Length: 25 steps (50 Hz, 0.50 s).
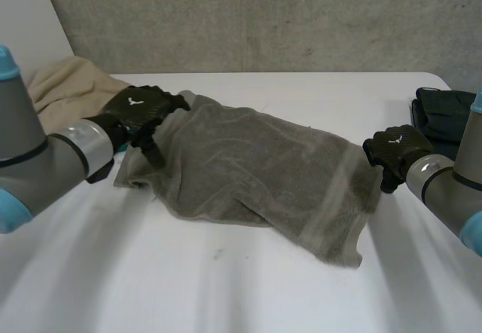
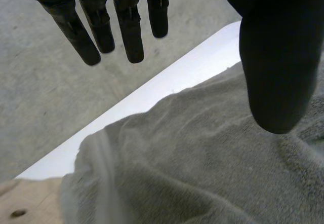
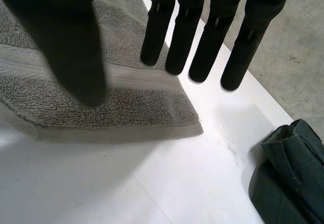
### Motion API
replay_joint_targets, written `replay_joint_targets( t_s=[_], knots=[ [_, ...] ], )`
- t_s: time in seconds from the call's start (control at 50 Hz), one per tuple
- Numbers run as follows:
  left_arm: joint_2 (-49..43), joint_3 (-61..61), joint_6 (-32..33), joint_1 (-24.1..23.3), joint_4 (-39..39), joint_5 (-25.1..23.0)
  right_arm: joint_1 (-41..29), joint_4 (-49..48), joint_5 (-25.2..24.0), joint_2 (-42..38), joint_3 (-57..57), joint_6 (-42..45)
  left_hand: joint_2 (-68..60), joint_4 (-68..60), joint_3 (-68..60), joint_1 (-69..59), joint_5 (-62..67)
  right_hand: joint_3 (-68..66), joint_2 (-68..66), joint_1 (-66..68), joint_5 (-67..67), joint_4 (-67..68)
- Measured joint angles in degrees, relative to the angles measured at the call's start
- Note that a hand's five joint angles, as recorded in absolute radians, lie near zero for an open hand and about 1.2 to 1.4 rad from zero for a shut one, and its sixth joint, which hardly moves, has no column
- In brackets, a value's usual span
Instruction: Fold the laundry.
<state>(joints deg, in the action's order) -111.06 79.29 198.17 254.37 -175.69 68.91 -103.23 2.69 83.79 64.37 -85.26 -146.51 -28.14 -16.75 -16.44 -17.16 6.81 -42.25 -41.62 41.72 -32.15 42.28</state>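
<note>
1. The left hand [image 1: 143, 107], at the left of the head view, sits over the towel's [image 1: 248, 171] left end. In its wrist view the fingers [image 2: 129, 31] are straight, with the thumb well apart, and nothing is gripped.
2. The right hand [image 1: 395, 151], at the right of the frame, is at the towel's right edge. Its fingers [image 3: 185, 41] hang straight over a towel corner, with the thumb spread away, and hold nothing.
3. The towel is grey-brown terry. It lies rumpled across the middle of the table [image 1: 226, 288], slanting from upper left to lower right. A flat woven band runs near its right end.
4. I cannot tell whether either hand touches the towel. A beige cloth [image 1: 68, 84] at the upper left is partly behind the left arm. A dark garment [image 1: 444, 114] at the right edge is cut off by the right arm.
5. The table is white. A grey concrete wall [image 1: 263, 16] stands behind it.
</note>
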Motion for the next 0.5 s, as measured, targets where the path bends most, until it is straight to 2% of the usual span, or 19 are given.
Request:
replay_joint_targets(
  t_s=[0.04, 0.18, 0.3, 0.4, 0.5],
  knots=[
    [0.6, -0.1, 0.4, 1.2, 1.7, 0.3, -0.2, 0.4, 0.0, 0.9, -0.4, -0.4, 0.0, -2.8, -2.8, -2.7, 2.7, 4.6, 3.7, -4.2, 5.7, -4.9],
    [1.2, -0.4, 3.3, 5.4, 5.5, 1.9, -2.9, 4.8, -2.2, 8.6, -3.9, -3.2, 0.0, -5.7, -5.9, -5.2, 5.7, 5.9, 4.2, -4.8, 7.1, -6.2],
    [-1.0, -1.3, 6.7, 8.9, 7.7, 4.1, -7.3, 17.7, -7.8, 16.2, -7.0, -4.2, 0.0, -6.3, -6.4, -5.5, 6.3, 6.9, 5.1, -5.6, 8.1, -6.9],
    [-4.4, -1.8, 7.8, 9.8, 8.3, 3.9, -9.4, 25.0, -10.7, 17.6, -9.7, -2.7, 0.0, -5.7, -6.1, -5.2, 5.6, 9.6, 8.9, -8.5, 11.0, -9.5],
    [-8.0, -2.5, 8.1, 9.2, 7.9, 2.3, -11.0, 23.9, -10.9, 16.7, -13.2, -0.9, 0.0, -4.0, -4.6, -4.3, 3.6, 13.5, 13.1, -12.6, 15.1, -13.9]
  ],
)
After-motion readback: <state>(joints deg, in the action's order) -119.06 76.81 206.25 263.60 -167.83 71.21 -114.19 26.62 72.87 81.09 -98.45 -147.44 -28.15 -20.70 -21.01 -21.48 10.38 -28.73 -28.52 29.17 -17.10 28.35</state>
